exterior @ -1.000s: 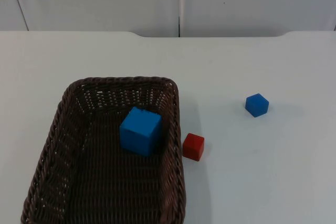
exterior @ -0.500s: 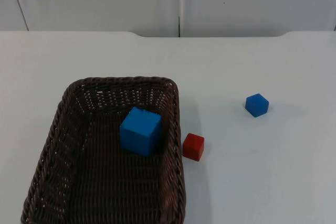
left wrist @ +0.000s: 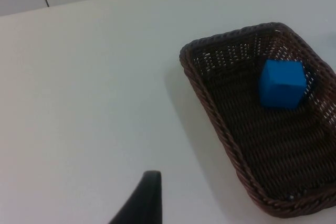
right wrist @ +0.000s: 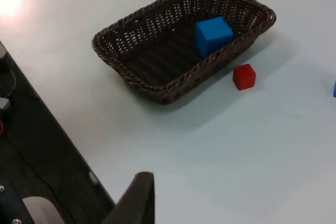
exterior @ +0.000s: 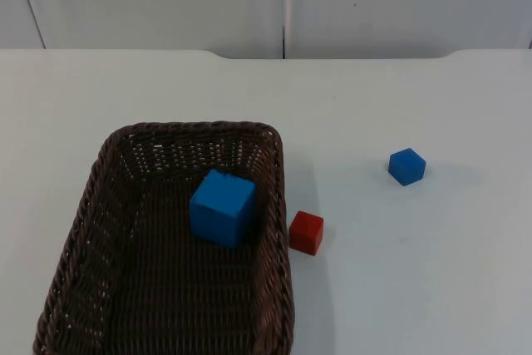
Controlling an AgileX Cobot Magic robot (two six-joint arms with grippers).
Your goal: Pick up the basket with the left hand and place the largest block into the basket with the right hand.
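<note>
Basket (exterior: 100, 205): dark brown wicker, rectangular, resting flat on the white tabletop (exterior: 399, 288) at the left of the top view; also seen from both wrist cameras (left wrist: 210, 77) (right wrist: 136, 30).
Large blue block (exterior: 222, 207): inside the basket, on its floor, close to the right-hand wall and towards the far end; one corner turned slightly. Same block seen from the left wrist (left wrist: 282, 84) and the right wrist (right wrist: 213, 35).
Red block (exterior: 306, 233): small, on the tabletop just beside the basket's right wall, outside it; whether it touches the wicker cannot be told. Seen from the right wrist too (right wrist: 244, 76).
Small blue block (exterior: 406, 166): on the tabletop, well apart from the basket, to the right of the red block and further back.
Left pincer: one black fingertip (left wrist: 140, 200) above bare tabletop, well apart from the basket; cannot tell if open or closed.
Right pincer: one black fingertip (right wrist: 136, 199) over the tabletop's near edge, well apart from basket and blocks; cannot tell its state.
</note>
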